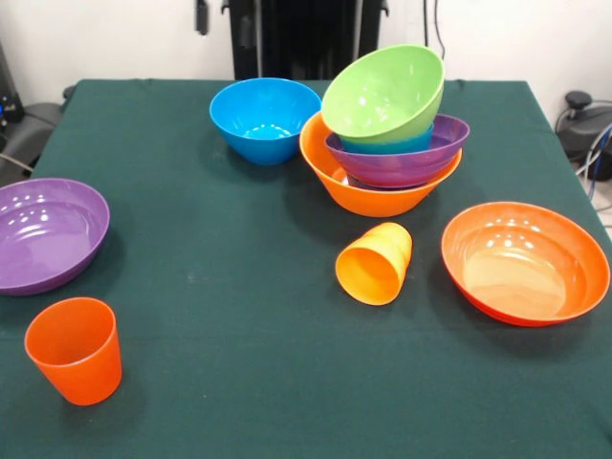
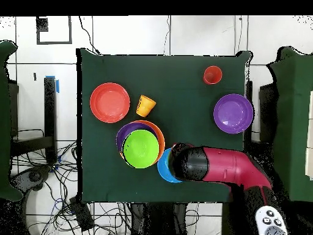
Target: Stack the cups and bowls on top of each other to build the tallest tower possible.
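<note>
The tower (image 1: 387,143) stands at the back right. Its base is a big yellow-orange bowl (image 1: 368,191) that holds a purple bowl (image 1: 406,163), a small blue bowl (image 1: 392,145) and a tilted lime green bowl (image 1: 382,93) on top. A medium blue bowl (image 1: 265,120) sits left of it. The yellow-orange cup (image 1: 375,263) lies on its side in the middle. The red-orange cup (image 1: 75,349) stands upright at the front left. The front view shows only the arm's fingertips. In the overhead view the gripper (image 2: 179,160) hangs over the blue bowl (image 2: 164,170), beside the tower (image 2: 141,149).
A wide red-orange bowl (image 1: 524,260) rests at the right and a second purple bowl (image 1: 48,232) at the left edge. The red arm (image 2: 229,168) reaches across the table's near-base side in the overhead view. Cables lie on the floor around the table.
</note>
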You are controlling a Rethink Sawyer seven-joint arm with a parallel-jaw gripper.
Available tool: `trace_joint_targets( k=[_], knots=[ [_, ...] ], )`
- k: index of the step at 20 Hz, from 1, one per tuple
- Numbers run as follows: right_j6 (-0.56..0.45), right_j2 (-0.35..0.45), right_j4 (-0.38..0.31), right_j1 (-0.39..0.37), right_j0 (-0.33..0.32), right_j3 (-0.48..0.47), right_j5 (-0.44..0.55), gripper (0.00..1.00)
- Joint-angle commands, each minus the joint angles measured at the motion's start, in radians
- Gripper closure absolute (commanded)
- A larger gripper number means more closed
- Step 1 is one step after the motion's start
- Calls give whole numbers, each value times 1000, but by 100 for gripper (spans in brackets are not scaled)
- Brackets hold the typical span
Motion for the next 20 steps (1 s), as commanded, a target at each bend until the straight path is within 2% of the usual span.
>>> trace_joint_targets(
  k=[1,20],
  knots=[
    [-288,167,-162,90,-63,43,-69,0],
    [-243,282,-335,194,-143,-3,-64,0]
  ],
)
